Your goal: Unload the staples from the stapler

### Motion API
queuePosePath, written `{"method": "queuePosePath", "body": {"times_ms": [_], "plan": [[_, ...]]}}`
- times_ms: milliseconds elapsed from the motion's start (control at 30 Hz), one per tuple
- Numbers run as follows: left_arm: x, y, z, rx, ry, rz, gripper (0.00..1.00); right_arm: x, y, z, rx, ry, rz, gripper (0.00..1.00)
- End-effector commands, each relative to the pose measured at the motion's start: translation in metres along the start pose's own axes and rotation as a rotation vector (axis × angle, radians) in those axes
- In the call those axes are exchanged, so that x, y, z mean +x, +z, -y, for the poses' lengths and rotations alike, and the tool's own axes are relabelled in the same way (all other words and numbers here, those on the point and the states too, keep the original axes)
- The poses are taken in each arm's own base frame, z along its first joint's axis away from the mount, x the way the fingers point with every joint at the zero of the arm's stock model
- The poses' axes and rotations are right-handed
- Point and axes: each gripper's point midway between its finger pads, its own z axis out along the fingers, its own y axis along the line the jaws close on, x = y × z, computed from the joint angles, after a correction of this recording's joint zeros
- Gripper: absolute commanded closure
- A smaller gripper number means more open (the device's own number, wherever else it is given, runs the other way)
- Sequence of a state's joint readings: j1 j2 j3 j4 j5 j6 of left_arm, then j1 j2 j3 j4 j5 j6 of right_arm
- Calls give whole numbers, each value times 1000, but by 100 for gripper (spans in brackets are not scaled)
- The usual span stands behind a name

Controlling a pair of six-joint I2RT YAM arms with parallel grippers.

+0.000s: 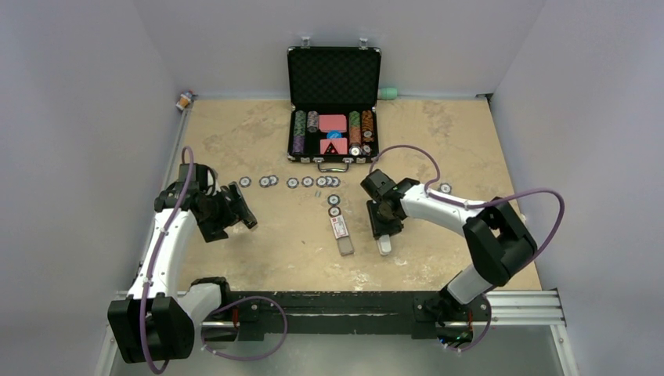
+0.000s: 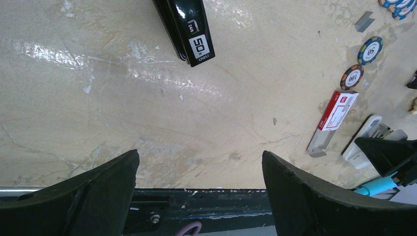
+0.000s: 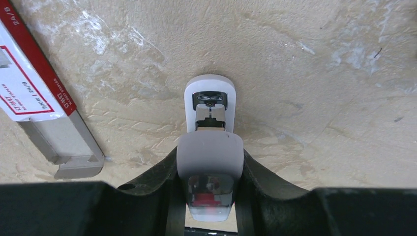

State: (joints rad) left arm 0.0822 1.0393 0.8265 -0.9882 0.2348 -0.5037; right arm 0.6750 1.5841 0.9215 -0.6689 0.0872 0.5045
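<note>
The black stapler (image 2: 187,30), with a white "50" label, lies on the table ahead of my left gripper (image 2: 199,162). That gripper is open, empty and held above the table near its front rail. In the top view my left gripper (image 1: 237,213) is at the left, and the stapler cannot be told apart from it. A tiny silvery-grey staple strip (image 2: 364,21) lies by the poker chips. My right gripper (image 3: 210,162), seen at centre-right in the top view (image 1: 384,227), is shut on the white stapler.
A little grey cardboard box with a red-white sleeve (image 1: 341,232) lies left of the white stapler; it also shows in the right wrist view (image 3: 34,83). Loose poker chips (image 1: 292,182) lie in a row. An open black chip case (image 1: 333,74) stands at the back. The black rail (image 2: 206,206) runs along the near edge.
</note>
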Motion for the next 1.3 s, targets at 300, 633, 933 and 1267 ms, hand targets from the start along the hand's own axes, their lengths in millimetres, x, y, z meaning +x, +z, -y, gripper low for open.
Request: {"method": "queuePosePath", "body": {"times_ms": [300,633,933,1267], "plan": [[-5,-2,3,15,34,36,2,-94,-96,-62,-262,-85,276,100],[-4,-3,7,32,45,44,2,-130,-144,-132,-575,-221,304,100],[-4,-5,16,75,69,59,0,-152,-200,-190,-900,-215,311,100],[-8,-19,31,158,95,117,0,-156,-242,-227,-1241,-203,221,100]]}}
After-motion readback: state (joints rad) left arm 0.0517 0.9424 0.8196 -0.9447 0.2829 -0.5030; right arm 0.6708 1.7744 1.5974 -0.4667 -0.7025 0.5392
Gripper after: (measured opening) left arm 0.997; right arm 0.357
